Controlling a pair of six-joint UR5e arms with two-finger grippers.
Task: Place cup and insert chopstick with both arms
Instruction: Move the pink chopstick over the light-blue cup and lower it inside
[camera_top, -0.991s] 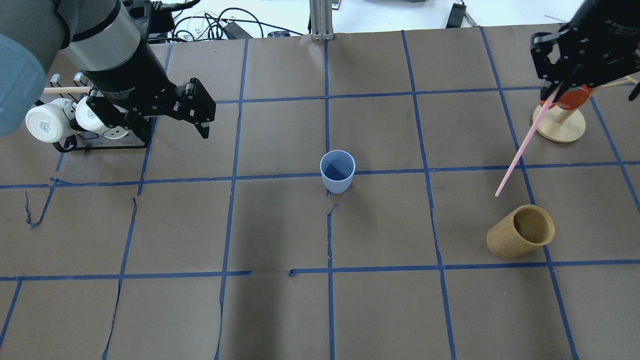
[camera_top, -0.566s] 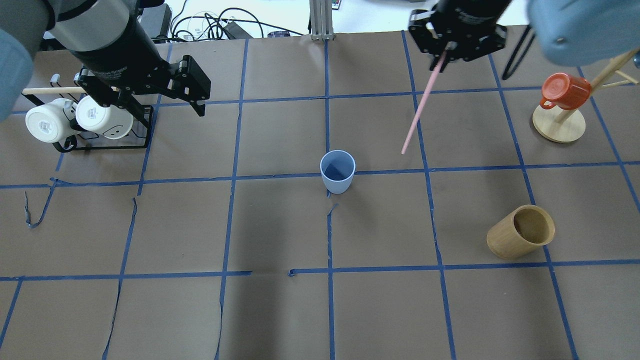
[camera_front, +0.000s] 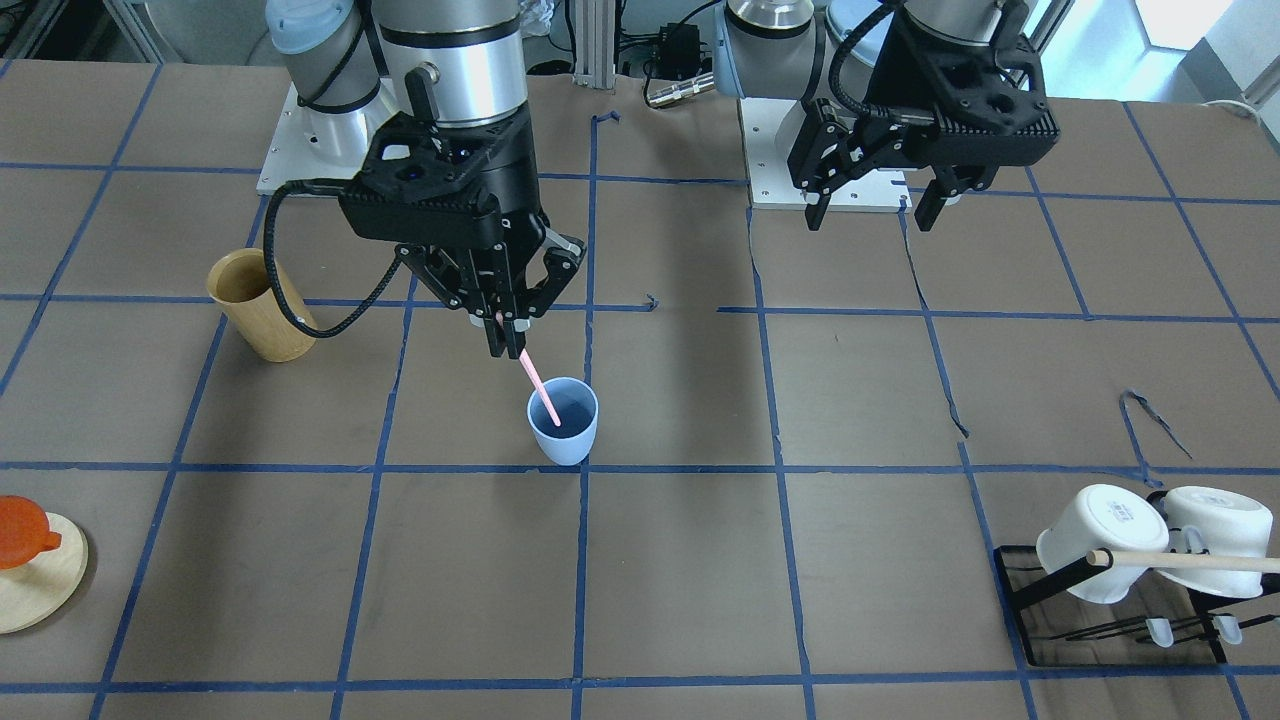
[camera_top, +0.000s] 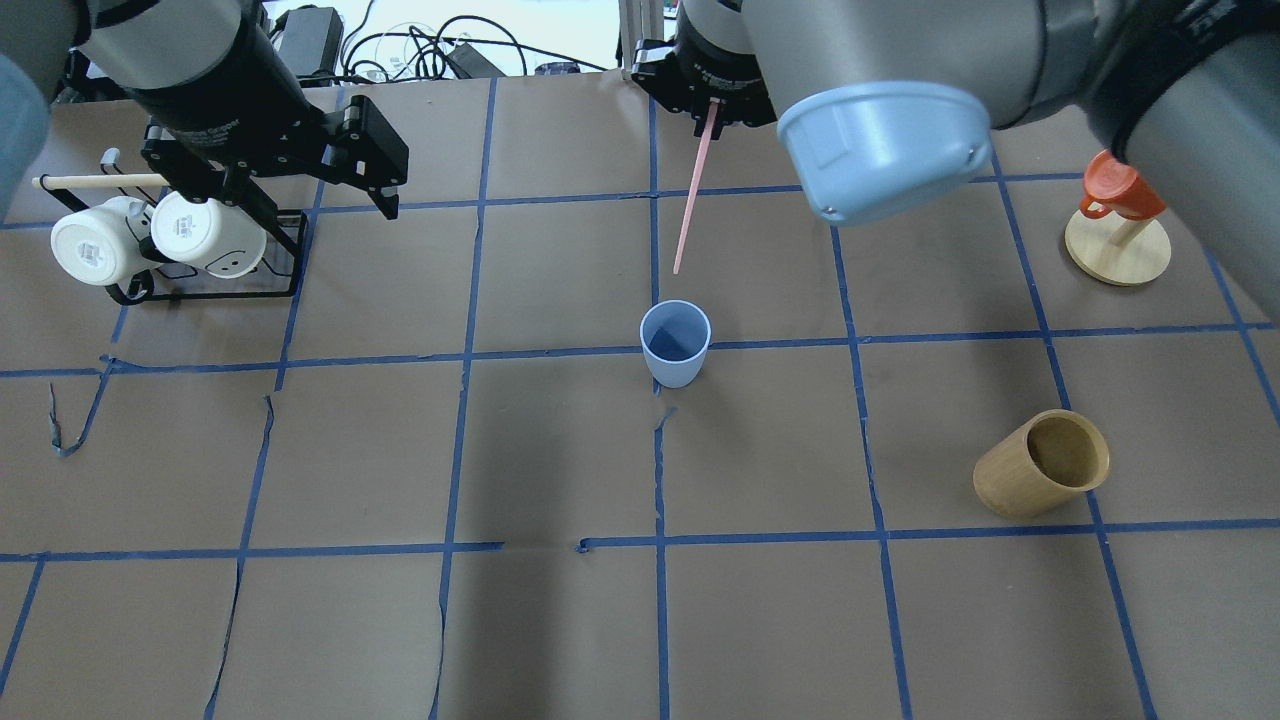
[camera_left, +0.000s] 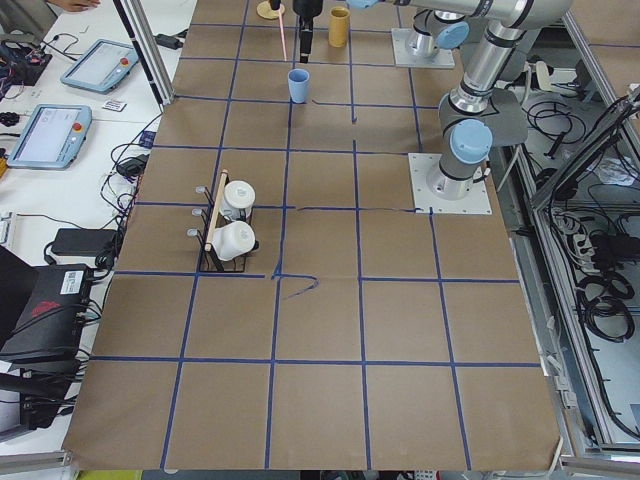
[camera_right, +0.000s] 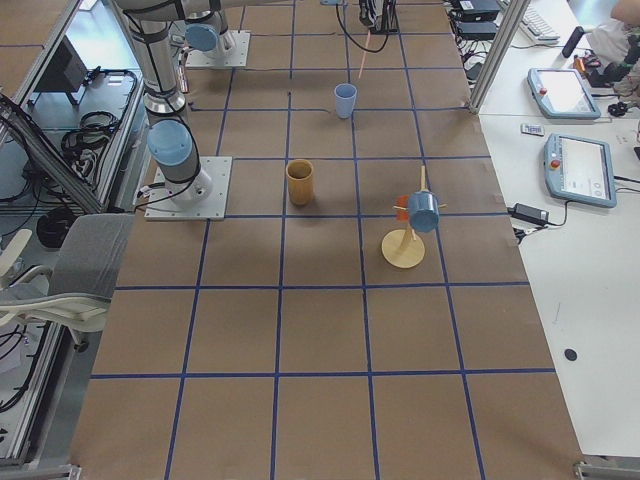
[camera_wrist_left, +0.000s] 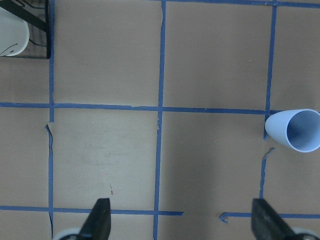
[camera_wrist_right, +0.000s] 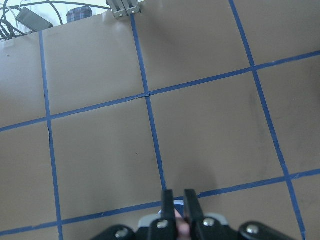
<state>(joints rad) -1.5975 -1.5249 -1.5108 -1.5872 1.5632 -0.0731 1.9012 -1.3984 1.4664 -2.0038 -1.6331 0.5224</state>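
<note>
Brown-paper tabletop (camera_top: 560, 620), blue tape grid. Found blue cup (camera_top: 675, 343) upright near the middle, just beside a tape crossing.

Logged right gripper (camera_front: 507, 345) clamped on pink chopstick (camera_front: 540, 390) — fingers (camera_wrist_right: 191, 205) pressed together on its top end in the right wrist view. From the front, saw the stick's lower tip overlapping the cup's mouth. From overhead, saw that tip apart from the rim, on the far side.

Logged left gripper (camera_wrist_left: 181, 220) spread wide, holding nothing, high above the table, well away from the black rack (camera_top: 215, 293) of white mugs (camera_top: 90, 248). Saw the cup at the right edge of its wrist view.

Noted wooden cup (camera_right: 300, 182) upright in the right side view, well apart from the blue cup. Noted orange mug (camera_top: 1115, 185) on a wooden stand (camera_top: 1115, 255) — a blue mug (camera_right: 423, 212) on the same stand shows only from the right side.
</note>
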